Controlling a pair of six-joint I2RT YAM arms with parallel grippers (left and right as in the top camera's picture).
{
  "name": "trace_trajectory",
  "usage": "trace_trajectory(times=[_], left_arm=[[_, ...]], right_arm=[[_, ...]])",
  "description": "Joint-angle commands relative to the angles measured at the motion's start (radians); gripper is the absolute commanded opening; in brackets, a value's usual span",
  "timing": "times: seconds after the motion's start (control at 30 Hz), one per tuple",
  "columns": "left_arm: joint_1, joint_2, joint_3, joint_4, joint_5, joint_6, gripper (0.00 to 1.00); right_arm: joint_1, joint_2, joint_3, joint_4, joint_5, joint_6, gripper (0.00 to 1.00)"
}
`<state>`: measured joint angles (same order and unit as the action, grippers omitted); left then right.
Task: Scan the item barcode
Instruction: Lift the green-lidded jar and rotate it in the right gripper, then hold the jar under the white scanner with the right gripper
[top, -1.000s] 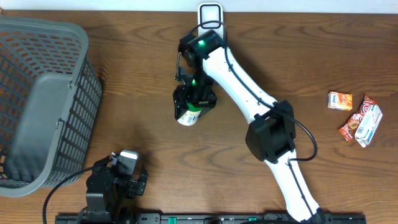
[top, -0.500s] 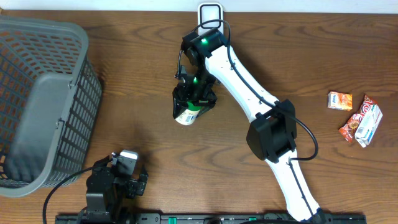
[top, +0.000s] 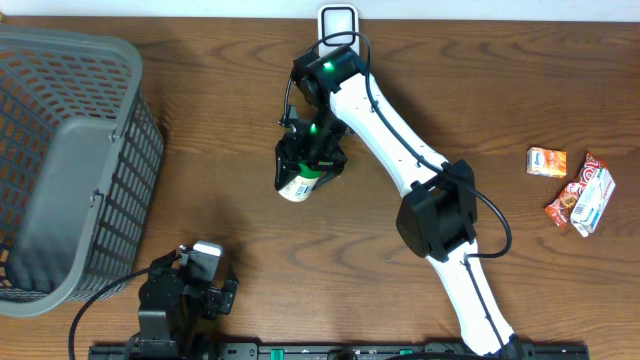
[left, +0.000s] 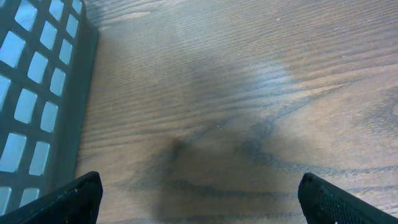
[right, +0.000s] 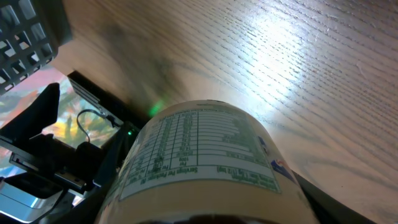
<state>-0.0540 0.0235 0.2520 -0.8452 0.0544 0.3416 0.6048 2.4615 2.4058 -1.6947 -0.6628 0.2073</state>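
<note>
The white-and-green labelled bottle (top: 296, 186) sits over the table (top: 500, 100), well right of the grey basket (top: 70, 150), gripped by the right fingers (top: 285, 165). Just beside the basket's lower corner, the left fingers (left: 74, 199) stand wide apart, holding nothing.

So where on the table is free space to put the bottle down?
Bare wood lies between the basket and the held bottle, and between the right arm and the snack packets. It is crowded at the right edge, by those packets.
</note>
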Motion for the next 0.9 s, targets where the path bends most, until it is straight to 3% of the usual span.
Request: trace_trajectory(times=[0.0, 0.3, 0.63, 0.87], left_arm=[[0.004, -0.005, -0.017, -0.044, 0.006, 0.002, 0.98], [0.004, -0.005, -0.017, -0.044, 0.006, 0.002, 0.98], [0.004, -0.005, -0.017, -0.044, 0.006, 0.002, 0.98], [0.004, -0.005, -0.017, -0.044, 0.006, 0.002, 0.98]], right_arm=[[-0.015, -0.018, 0.016, -0.004, -0.046, -0.014, 0.54], [-0.022, -0.018, 0.016, 0.08, 0.012, -0.048, 0.53], [-0.137, -0.018, 0.017, 0.48, 0.166, -0.048, 0.54], [-0.247, -0.017, 0.016, 0.68, 0.165, -0.048, 0.64]])
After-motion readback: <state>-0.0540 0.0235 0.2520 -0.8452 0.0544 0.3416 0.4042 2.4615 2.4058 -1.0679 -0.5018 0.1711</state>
